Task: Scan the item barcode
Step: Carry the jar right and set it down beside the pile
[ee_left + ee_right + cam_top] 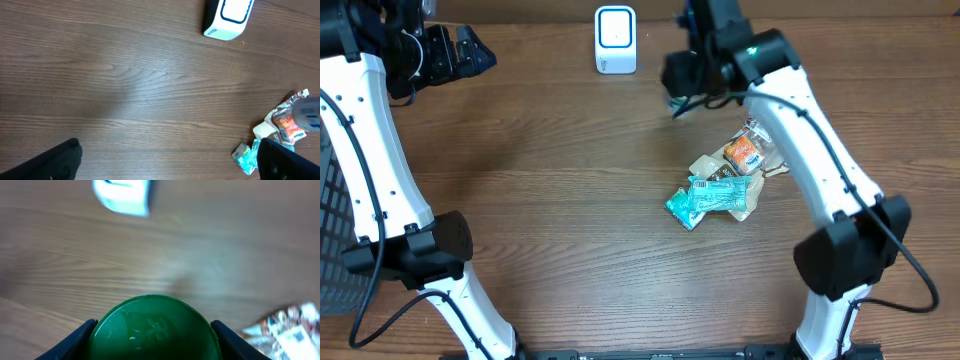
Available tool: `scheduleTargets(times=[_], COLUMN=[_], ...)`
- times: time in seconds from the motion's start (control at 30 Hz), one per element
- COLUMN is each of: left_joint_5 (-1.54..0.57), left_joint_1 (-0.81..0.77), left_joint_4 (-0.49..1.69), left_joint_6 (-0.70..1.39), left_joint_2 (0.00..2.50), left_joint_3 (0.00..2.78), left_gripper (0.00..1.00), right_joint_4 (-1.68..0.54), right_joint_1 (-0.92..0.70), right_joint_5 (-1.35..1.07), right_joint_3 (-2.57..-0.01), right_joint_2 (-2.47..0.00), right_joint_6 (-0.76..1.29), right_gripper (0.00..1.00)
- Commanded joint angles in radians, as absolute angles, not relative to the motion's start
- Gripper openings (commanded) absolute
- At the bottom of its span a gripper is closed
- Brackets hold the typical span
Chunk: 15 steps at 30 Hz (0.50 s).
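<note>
Clamping a container with a round green lid (152,322) between its two fingers, the right gripper (682,90) hangs above the worktop (540,180) near the middle of its far edge. The jaws stand partly apart around the body. The lid fills the lower middle of the wrist view, so neither the label nor the barcode shows, and I cannot tell which way the code faces.

The white scanner (615,40) lies flat at the far edge, just to the left of the held container and apart from it. A pile of snack packets (720,190) lies right of the worktop's middle, nearer the front than the gripper.

The left gripper (455,50) sits at the far left corner with its jaws wide and nothing between them, well apart from everything else.

The likeliest failure is a missed read: if the barcode faces away from the scanner's window, or the fingers cover it, nothing will register. Turning the wrist to find the code could let the round, smooth body twist or slip in the grip and drop toward the packets. Moving in too close could knock the light scanner aside or push it back off the far edge.
</note>
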State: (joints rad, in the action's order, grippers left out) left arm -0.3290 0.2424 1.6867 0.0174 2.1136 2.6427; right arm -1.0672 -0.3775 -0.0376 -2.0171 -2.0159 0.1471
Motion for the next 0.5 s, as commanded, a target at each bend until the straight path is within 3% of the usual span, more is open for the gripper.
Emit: scheduleTargets(times=[0.0, 0.27, 0.43, 0.47], left_joint_5=[-0.329, -0.329, -0.330, -0.330], left_joint_1=[0.242, 0.242, 0.242, 0.242], left_joint_4=[1.687, 1.687, 1.687, 1.687], left_joint_6=[0.015, 0.015, 0.015, 0.015], left_joint_2=[2.113, 2.113, 2.113, 2.113], left_joint_3=[2.643, 2.643, 2.643, 2.643], left_gripper=[1.00, 1.00, 1.00, 1.00], right_joint_4=[-1.048, -0.860, -0.786, -0.785], right_joint_1=[-0.322, -0.191, -0.167, -0.168], right_joint_5=[-0.105, -0.069, -0.069, -0.070], right_joint_3=[-1.929, -1.716, -1.668, -1.668], right_joint_2=[-2.045, -2.088, -2.088, -2.088], right_joint_6=[0.193, 0.193, 0.182, 0.182], right_gripper=[0.51, 0.53, 0.64, 0.73])
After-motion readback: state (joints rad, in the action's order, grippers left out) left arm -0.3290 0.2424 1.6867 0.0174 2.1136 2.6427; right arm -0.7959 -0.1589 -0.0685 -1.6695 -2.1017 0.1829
